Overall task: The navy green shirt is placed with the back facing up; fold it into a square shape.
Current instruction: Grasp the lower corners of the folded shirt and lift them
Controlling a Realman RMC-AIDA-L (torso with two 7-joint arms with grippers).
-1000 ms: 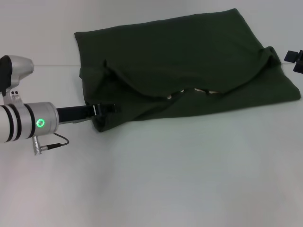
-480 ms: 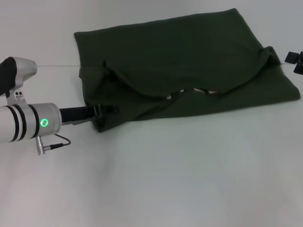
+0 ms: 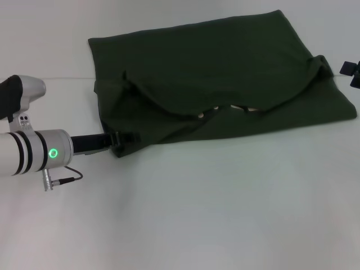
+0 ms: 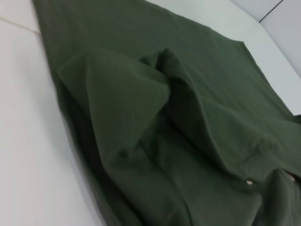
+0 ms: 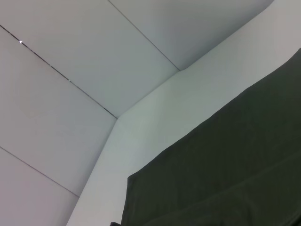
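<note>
The navy green shirt (image 3: 214, 67) lies across the far half of the white table (image 3: 197, 214). Its near part is folded back over itself into a rumpled, wavy flap, with small pale bits showing at the fold's edge (image 3: 216, 108). My left gripper (image 3: 126, 136) is low at the shirt's near left corner, right at the cloth's edge. The left wrist view shows the shirt (image 4: 188, 117) close up with its layered folds. My right gripper (image 3: 351, 72) is just off the shirt's right edge, mostly cut off by the frame. The right wrist view shows a flat part of the shirt (image 5: 235, 165).
White table surface stretches in front of the shirt and to its left. A cable (image 3: 67, 179) hangs from the left wrist. Pale wall panels (image 5: 94, 70) stand behind the table.
My left arm has lowered a little. The shirt and the right gripper have not visibly moved.
</note>
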